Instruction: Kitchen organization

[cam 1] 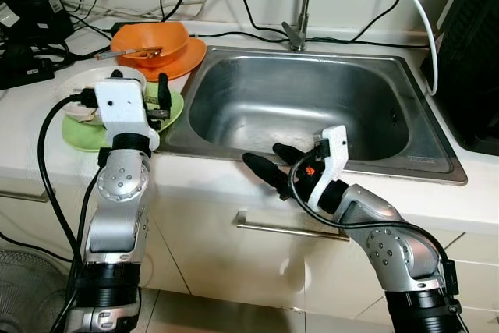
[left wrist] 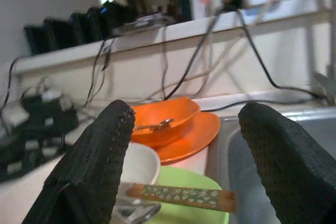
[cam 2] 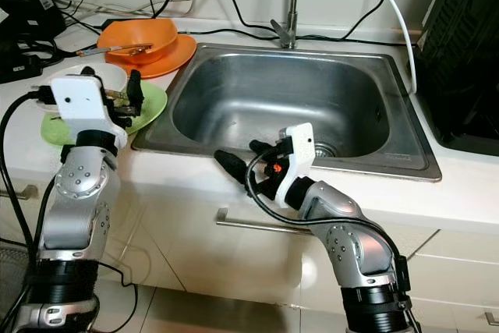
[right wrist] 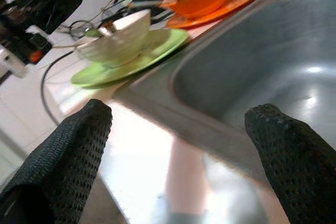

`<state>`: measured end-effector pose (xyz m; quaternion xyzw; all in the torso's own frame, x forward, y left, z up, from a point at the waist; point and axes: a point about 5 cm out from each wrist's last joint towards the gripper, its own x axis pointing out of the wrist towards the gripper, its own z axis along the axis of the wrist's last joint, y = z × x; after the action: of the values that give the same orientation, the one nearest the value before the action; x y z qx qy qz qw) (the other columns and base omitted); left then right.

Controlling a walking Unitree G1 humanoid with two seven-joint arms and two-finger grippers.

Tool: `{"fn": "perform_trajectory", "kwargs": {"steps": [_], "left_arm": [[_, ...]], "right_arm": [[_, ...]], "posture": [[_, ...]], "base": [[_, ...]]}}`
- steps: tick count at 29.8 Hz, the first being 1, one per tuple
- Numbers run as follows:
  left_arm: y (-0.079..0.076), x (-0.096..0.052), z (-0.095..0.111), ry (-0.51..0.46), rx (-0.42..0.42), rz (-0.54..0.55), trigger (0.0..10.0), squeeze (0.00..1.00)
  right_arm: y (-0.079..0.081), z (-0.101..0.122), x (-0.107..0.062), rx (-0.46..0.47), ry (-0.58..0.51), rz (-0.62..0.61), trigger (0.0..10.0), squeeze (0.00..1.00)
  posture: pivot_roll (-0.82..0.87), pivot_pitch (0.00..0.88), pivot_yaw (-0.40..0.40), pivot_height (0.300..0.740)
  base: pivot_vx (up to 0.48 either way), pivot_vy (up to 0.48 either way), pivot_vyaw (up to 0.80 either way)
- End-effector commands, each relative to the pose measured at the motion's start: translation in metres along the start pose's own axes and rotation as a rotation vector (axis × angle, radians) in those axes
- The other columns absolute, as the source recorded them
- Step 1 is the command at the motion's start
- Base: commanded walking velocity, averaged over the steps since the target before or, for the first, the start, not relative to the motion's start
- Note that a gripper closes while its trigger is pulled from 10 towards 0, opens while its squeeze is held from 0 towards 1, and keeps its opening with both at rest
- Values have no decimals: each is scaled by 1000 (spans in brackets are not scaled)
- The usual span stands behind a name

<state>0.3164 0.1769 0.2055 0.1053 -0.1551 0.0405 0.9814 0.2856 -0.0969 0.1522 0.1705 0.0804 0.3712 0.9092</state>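
A white bowl (cam 1: 100, 83) sits on a green plate (cam 1: 82, 136) on the counter left of the sink (cam 1: 304, 103). Behind them an orange bowl (cam 1: 152, 39) holding a spoon (cam 1: 129, 54) rests on an orange plate (cam 1: 187, 60). My left gripper (cam 1: 140, 83) hovers open just above the white bowl and green plate. In the left wrist view a utensil with a patterned handle (left wrist: 181, 196) rests in the white bowl, its handle sticking out over the green plate (left wrist: 189, 211). My right gripper (cam 1: 271, 163) is open and holds nothing, over the sink's front rim and pointing left toward the dishes.
A faucet (cam 1: 300, 5) and a white hose (cam 1: 417, 13) stand behind the sink. A black rack (cam 1: 475, 60) fills the right counter. Power strips and cables (cam 1: 27, 13) crowd the back left. Below the counter edge is a drawer handle (cam 1: 288, 228).
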Motion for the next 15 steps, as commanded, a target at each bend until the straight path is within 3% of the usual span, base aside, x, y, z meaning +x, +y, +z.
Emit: {"fn": "perform_trajectory", "kwargs": {"steps": [1,3,5,7,8,9,10,13,15], "left_arm": [[-2,-2,3,0,95,-87,10000,0],[-3,-2,3,-3,160,-152,10000,0],[6,1,1,13,240,-188,10000,0],[11,4,3,11,282,-204,10000,0],[11,4,6,-20,348,-219,10000,0],[11,4,6,-20,348,-219,10000,0],[11,5,7,-43,420,-234,10000,0],[12,4,0,30,581,-287,10000,0],[10,3,-4,37,613,-309,10000,0]], "right_arm": [[-1,9,2,-11,-35,-6,10000,0],[-1,12,2,14,-35,-7,10000,0],[-7,20,3,-44,-79,-93,10000,0],[-10,25,3,-89,-100,-100,10000,0],[-11,24,3,-88,-86,-101,10000,0],[-11,24,3,-88,-86,-101,10000,0],[-10,22,3,-43,-80,-73,10000,0],[-9,18,2,72,-86,-48,10000,0],[-9,18,2,73,-88,-51,10000,0]], "posture": [[-62,0,58,740],[-61,0,57,740],[-59,0,60,740],[-60,0,60,740],[-60,0,60,740],[-60,0,60,740],[-60,0,61,740],[-60,0,60,740],[-61,0,61,740]], "base": [[0,0,0],[0,0,0],[0,0,0],[0,0,0],[0,0,0],[0,0,0],[0,0,0],[0,0,0],[0,0,0]]}}
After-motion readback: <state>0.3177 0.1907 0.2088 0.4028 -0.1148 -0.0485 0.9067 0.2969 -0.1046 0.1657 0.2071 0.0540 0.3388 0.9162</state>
